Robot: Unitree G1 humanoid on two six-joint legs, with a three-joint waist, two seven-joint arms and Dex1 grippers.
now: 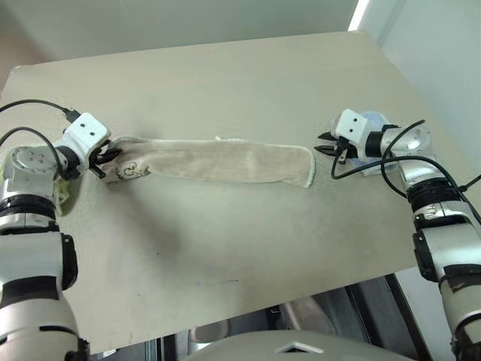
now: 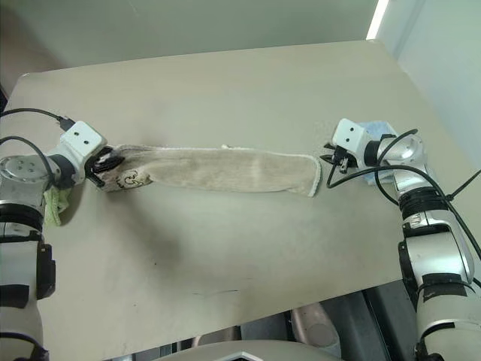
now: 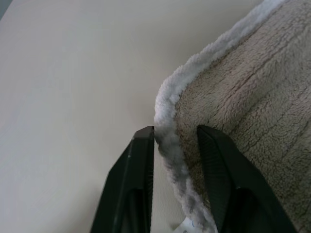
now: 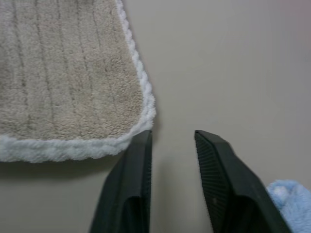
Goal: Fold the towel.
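Note:
The towel [image 1: 218, 160], long and beige with white corded edging, lies stretched flat across the table from left to right, with a dark printed mark [image 1: 129, 171] near its left end. My left gripper [image 1: 105, 160] is at that end. In the left wrist view its fingers [image 3: 141, 160] stand apart with the towel's white edge [image 3: 167, 121] lying between them, not pinched. My right gripper [image 1: 325, 145] sits just off the towel's right end. In the right wrist view it [image 4: 172, 136] is open on bare table, with the towel's corner [image 4: 146, 104] beside one finger.
A lime-green cloth [image 2: 52, 204] lies under my left forearm near the table's left edge. A light blue cloth [image 1: 373, 120] sits under my right wrist near the right edge. The beige table [image 1: 225, 248] ends at a front edge close to me.

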